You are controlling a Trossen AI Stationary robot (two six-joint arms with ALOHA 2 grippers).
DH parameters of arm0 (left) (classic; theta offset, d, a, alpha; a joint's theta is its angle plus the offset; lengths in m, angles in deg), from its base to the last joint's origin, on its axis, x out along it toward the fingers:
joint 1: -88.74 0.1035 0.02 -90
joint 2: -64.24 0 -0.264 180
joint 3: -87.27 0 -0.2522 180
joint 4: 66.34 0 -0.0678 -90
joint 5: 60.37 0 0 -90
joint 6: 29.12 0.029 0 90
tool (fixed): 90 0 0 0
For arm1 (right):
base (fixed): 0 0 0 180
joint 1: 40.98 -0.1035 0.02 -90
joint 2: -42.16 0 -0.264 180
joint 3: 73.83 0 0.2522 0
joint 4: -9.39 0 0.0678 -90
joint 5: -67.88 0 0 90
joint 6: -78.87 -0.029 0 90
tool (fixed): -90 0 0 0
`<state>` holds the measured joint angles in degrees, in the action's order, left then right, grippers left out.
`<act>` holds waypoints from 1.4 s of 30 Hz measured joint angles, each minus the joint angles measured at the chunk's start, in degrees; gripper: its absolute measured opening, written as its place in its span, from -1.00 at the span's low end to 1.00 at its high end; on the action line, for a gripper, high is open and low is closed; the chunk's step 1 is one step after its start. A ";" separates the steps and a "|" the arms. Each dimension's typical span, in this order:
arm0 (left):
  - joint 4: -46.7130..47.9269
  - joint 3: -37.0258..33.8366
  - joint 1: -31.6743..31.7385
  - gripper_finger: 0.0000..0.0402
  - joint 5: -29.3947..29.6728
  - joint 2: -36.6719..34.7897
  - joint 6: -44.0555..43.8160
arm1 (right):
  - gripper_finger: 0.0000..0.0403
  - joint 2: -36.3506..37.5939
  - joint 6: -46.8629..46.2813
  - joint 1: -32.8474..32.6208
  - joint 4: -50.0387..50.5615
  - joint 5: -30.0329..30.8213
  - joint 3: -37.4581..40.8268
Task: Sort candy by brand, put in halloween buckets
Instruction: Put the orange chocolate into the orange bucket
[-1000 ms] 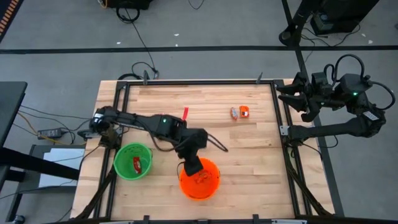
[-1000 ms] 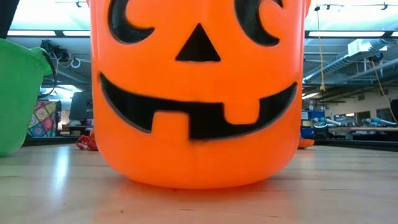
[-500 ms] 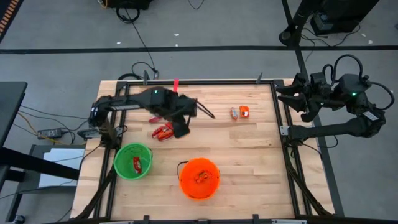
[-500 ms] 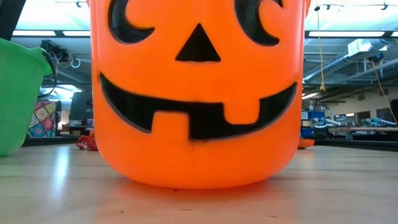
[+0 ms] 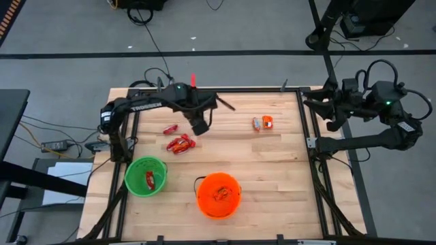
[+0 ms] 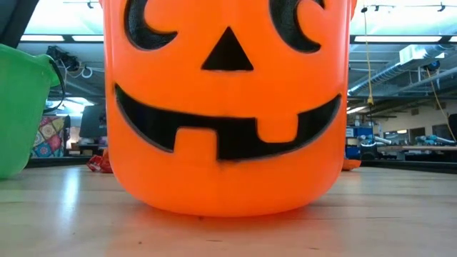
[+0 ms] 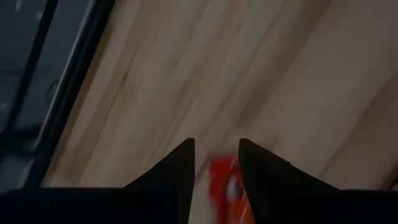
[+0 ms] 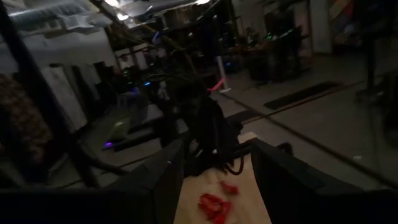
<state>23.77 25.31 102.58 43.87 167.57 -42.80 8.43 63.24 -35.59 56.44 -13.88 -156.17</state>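
Two buckets [image 5: 219, 194] on wooden table [image 5: 272, 163] — grey floor [image 5: 68, 41] around.

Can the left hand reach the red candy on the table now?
Probably yes. The left hand hovers beside the red candy, fingers apart, and nothing stands between them.

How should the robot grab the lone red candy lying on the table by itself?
The lone red candy lies flat on the table, apart from the red pile. Probably best from straight above, with the left gripper pinching across its narrow width.
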 joint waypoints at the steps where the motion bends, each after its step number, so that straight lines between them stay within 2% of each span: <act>1: -3.43 -0.36 0.52 -0.35 -0.56 0.00 -0.02 | -0.01 0.00 0.62 0.00 -0.33 1.51 0.00; 5: -14.66 -0.61 2.38 -0.35 -4.40 0.00 -1.45 | -0.01 0.08 0.97 0.00 -1.34 7.94 0.00; 9: -26.73 -0.62 3.91 -0.35 -7.76 0.00 -4.53 | -0.01 0.23 0.89 0.00 -2.23 9.92 0.00; 14: -42.67 -0.62 4.95 -0.35 -12.56 0.00 -8.05 | -0.01 0.22 0.81 0.00 -5.44 8.69 0.00; 20: -54.76 -0.62 4.70 -0.35 -16.95 0.00 -11.12 | -0.01 0.11 0.80 0.00 -8.51 6.68 0.00; 25: -56.35 -0.60 3.66 -0.35 -18.56 -0.07 -12.12 | -0.01 0.11 0.80 0.00 -8.94 6.68 0.00; 31: -51.43 -0.60 3.30 -0.35 -19.03 -0.81 -12.46 | -0.01 0.11 0.80 0.00 -9.10 6.68 0.00; 34: -50.55 -0.60 1.99 -0.35 -22.04 -1.83 -14.30 | -0.01 0.11 0.80 0.00 -9.10 6.65 0.00; 37: -52.27 -0.60 -1.10 -0.35 -24.52 -3.73 -15.90 | -0.01 0.11 0.80 0.00 -9.08 6.65 0.00; 42: -59.61 -0.58 -6.28 -0.35 -22.92 -5.68 -17.00 | -0.01 0.11 0.80 0.00 -9.18 6.65 0.00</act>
<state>-35.84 24.73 96.30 20.95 161.88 -59.80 8.54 64.04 -35.59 47.26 -7.23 -156.17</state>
